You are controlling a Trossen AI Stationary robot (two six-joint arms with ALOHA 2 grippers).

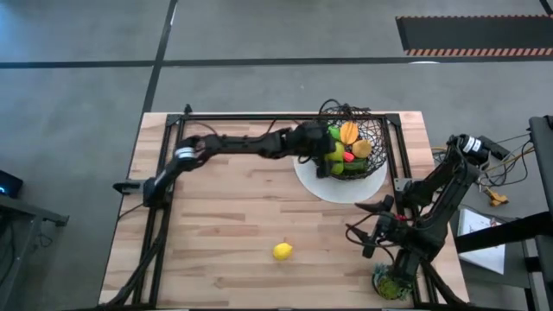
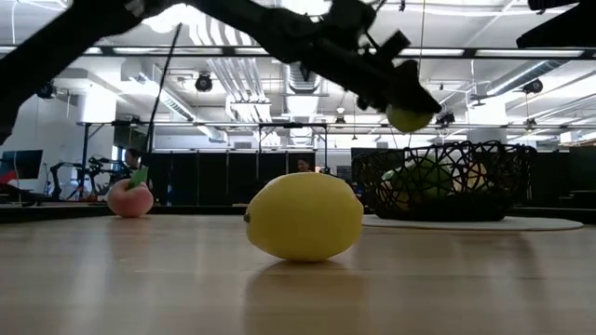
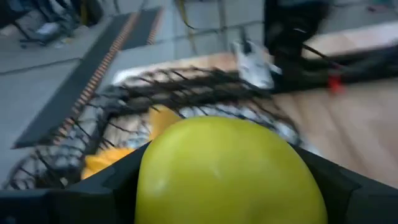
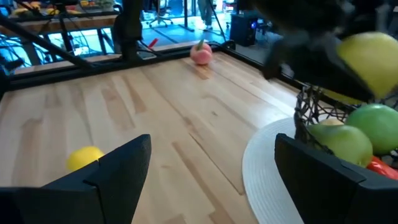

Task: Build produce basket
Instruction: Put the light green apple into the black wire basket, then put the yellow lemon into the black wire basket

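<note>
One lemon (image 1: pixel 282 251) lies w/ long axis across table; left jaws (image 1: pixel 326 149) grip yellow-green fruit (image 3: pixel 227 171), right jaws (image 1: pixel 370 231) open.

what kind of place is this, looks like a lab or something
Probably a robotics lab or workshop in an open industrial hall: exposed ceiling ducts and lights, a grey concrete floor with hazard striping, and a wooden table where two robot arms sort toy produce into a wire basket.

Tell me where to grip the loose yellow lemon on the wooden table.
Grip the yellow lemon across its narrow middle, coming straight down. It lies on its side on the wooden table, long axis level, so fingers should close across the short width. The open right gripper is nearest.
</note>
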